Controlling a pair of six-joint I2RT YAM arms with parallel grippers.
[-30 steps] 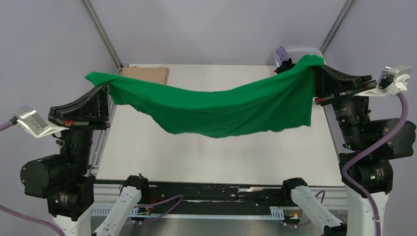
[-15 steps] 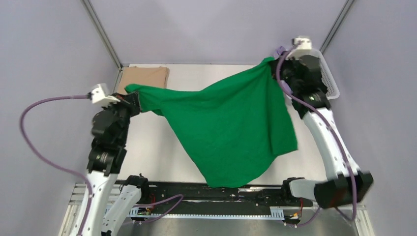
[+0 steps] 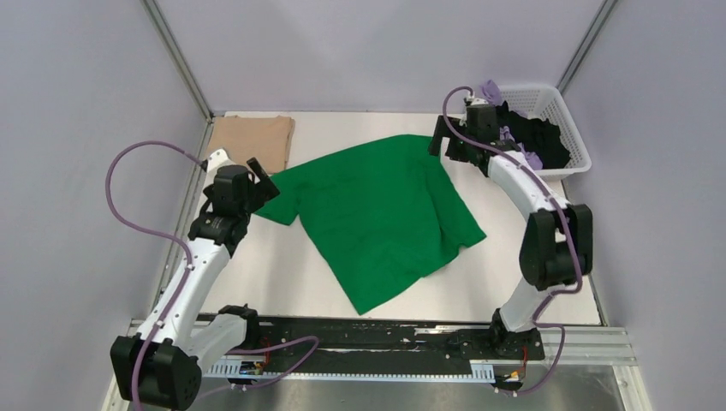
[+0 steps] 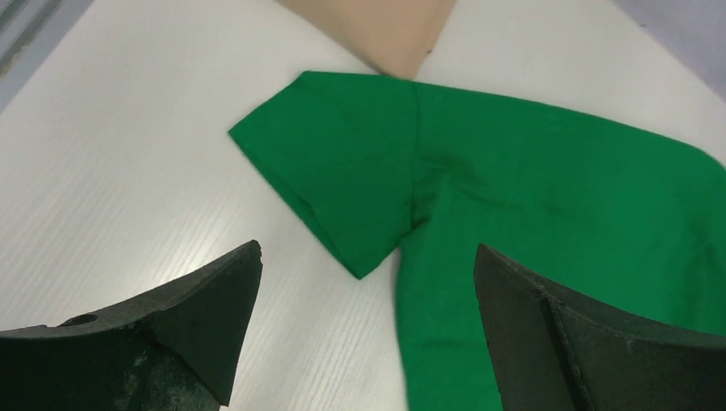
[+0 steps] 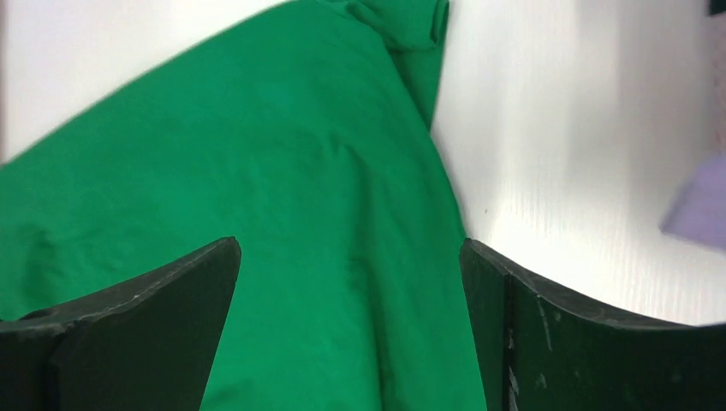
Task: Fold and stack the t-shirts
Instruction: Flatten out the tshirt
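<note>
I'm seeing the L gripper (image 3: 259, 174) at left-centre of the top view w/ jaws spread wide, pinching nothing. In its wrist view the fingers (image 4: 171, 330) are framing the green tee (image 4: 531, 188), whose sleeve is lying flat on the table (image 3: 257, 265) btwn and beyond them. The R gripper (image 3: 438, 137) at upper-centre-right is likewise gaping wide and gripping nothing. In its own view the fingertips (image 5: 184, 282) are standing either side of green cloth, w/ no fabric caught.

Vs a sec ago: both arms were holding that tee stretched in the air btwn them, jaws clamped on it. Half a sec ago it was swinging down, still gripped at both ends. Now it's released and lying spread across mid-table, and both arms are reaching far out over the table.

Edges, near to far: the tee's near corner is pointing to lower-centre of the top view, close to the table's near edge. Its right side is lying doubled over in a fold. The sleeve is sticking out left, just under the L gripper. I'm finding bare table at lower left and lower right, plus a strip beyond the tee at upper centre.

Furthest back, the tan tee (image 3: 252, 137) is sitting folded at upper left, its corner just beside the green sleeve; can't tell if touching. At upper right the basket (image 3: 575, 161) is holding the black tee (image 3: 544, 137), w/ the lilac tee (image 3: 490, 88) draping over its rim.
</note>
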